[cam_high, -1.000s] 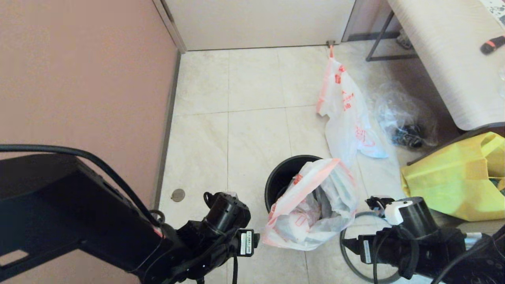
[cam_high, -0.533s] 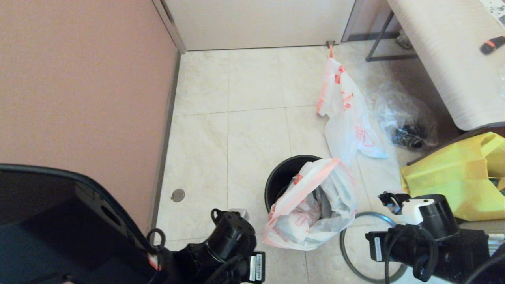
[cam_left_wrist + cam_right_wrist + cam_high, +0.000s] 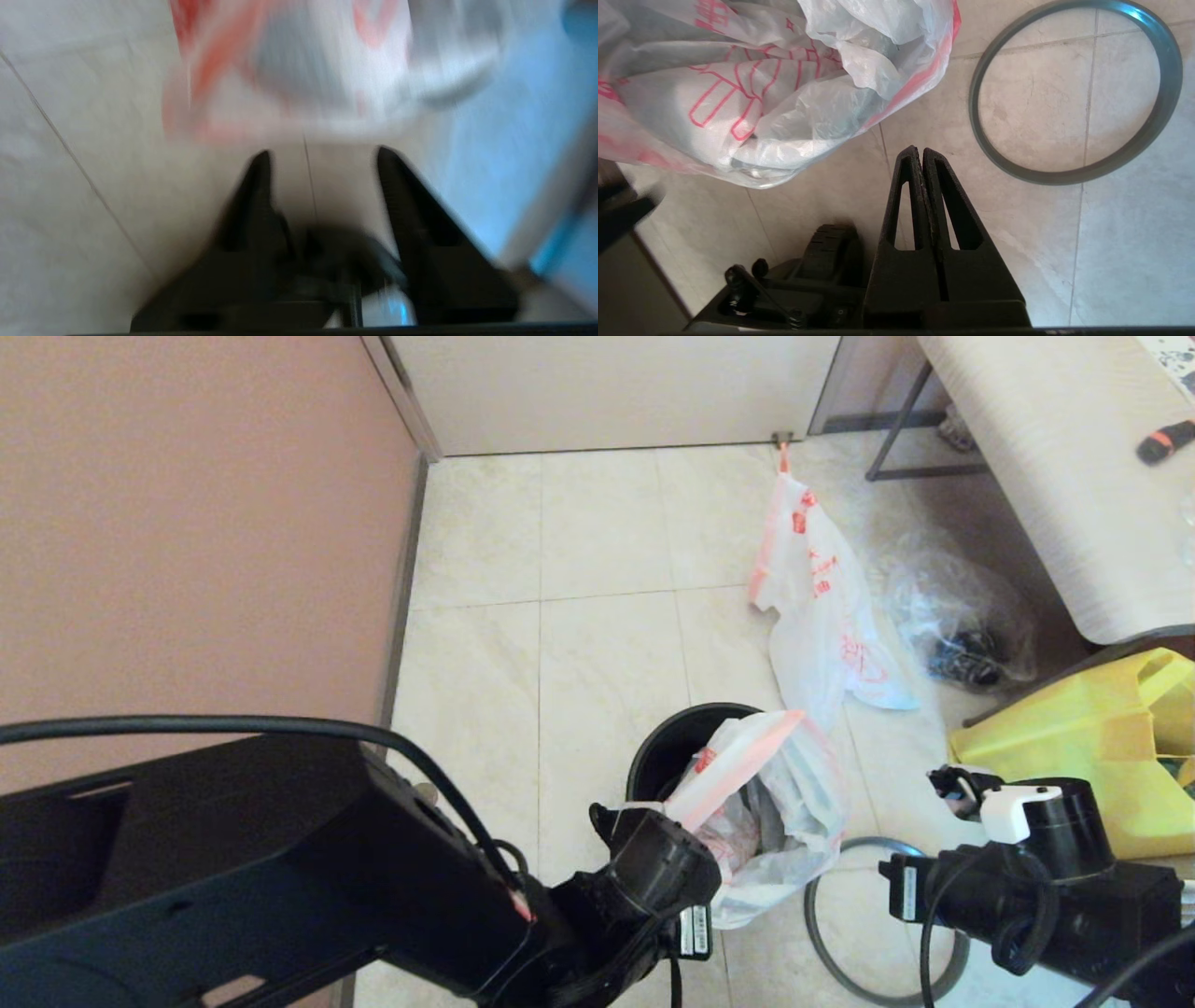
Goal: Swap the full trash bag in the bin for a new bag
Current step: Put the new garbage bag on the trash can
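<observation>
The black bin [image 3: 665,758] stands on the tiled floor. The full trash bag [image 3: 794,803] slumps over its near right side, its mouth with the orange hem wide open. My left gripper [image 3: 322,156] is open just short of this bag [image 3: 299,70], with only floor between its fingers. My right gripper [image 3: 920,151] is shut and empty, and hovers over the floor between the bag [image 3: 761,93] and the dark-grey hoop [image 3: 1064,176]. The hoop [image 3: 810,929] lies flat on the floor to the right of the bin. The new bag [image 3: 822,607] lies crumpled beyond the bin.
A clear plastic bag [image 3: 962,616] with dark contents lies by a bench [image 3: 1055,476] at the right. A yellow tote [image 3: 1092,756] stands near my right arm [image 3: 1027,887]. A pink wall [image 3: 187,523] runs along the left. My left arm [image 3: 653,873] hides the bag's near left part.
My left arm has swung right and forward to the full bag and now covers its lower left. My right arm has drawn a little to the right. The bags and the hoop stay put.
</observation>
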